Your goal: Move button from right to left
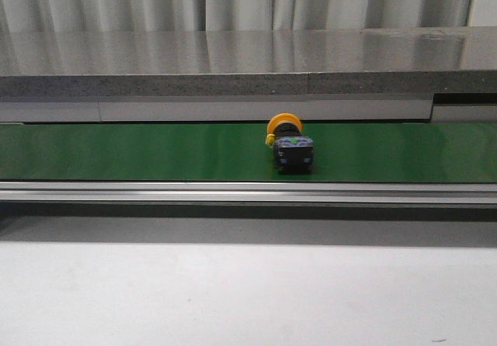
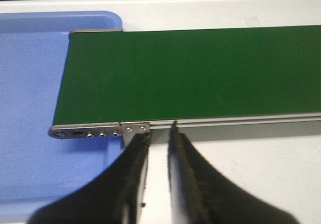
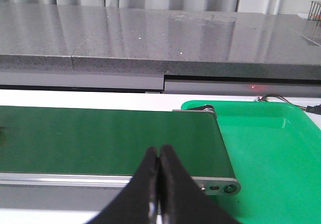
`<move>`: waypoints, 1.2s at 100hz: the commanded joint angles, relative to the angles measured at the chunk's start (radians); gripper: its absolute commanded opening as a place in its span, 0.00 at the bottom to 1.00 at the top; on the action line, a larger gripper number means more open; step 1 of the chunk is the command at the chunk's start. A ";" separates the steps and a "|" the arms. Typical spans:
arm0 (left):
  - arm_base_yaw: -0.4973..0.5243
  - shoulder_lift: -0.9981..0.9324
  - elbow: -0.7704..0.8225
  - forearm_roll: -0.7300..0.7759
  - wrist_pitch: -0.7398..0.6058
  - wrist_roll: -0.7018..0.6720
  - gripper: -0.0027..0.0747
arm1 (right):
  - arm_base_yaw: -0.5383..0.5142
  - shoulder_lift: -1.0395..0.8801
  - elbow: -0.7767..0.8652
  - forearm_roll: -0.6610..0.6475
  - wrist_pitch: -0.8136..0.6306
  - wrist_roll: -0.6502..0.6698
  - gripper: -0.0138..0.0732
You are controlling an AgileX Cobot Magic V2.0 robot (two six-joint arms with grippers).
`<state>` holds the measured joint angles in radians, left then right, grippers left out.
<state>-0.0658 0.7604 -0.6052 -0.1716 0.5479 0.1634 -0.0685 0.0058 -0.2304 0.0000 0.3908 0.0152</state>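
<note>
The button [image 1: 290,146], a yellow-orange cap on a black body with blue-green marks, lies on the green belt [image 1: 155,150] a little right of centre in the front view. A dark bit of it shows at the left edge of the right wrist view; it is not in the left wrist view. Neither gripper shows in the front view. My left gripper [image 2: 159,133] is open with a narrow gap and empty, over the near rail at the belt's left end. My right gripper [image 3: 159,152] is shut on nothing, over the near edge of the belt's right end.
A blue tray [image 2: 30,83] lies under the belt's left end. A green tray [image 3: 271,148] lies past the belt's right end. A grey stone counter [image 1: 233,59] runs behind the conveyor, with a metal rail [image 1: 233,192] along its near side.
</note>
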 commanded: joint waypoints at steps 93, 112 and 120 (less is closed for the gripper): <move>-0.351 0.709 -0.651 0.047 0.161 -0.241 0.71 | 0.001 0.012 -0.024 0.000 -0.091 -0.005 0.08; -0.413 0.812 -0.755 0.205 0.274 -0.458 0.71 | 0.001 0.012 -0.024 0.000 -0.091 -0.005 0.08; -0.423 0.855 -0.797 0.216 0.329 -0.505 0.71 | 0.001 0.012 -0.024 0.000 -0.091 -0.005 0.08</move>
<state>-0.4713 1.6141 -1.3315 0.0179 0.8502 -0.2602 -0.0685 0.0058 -0.2304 0.0000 0.3893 0.0152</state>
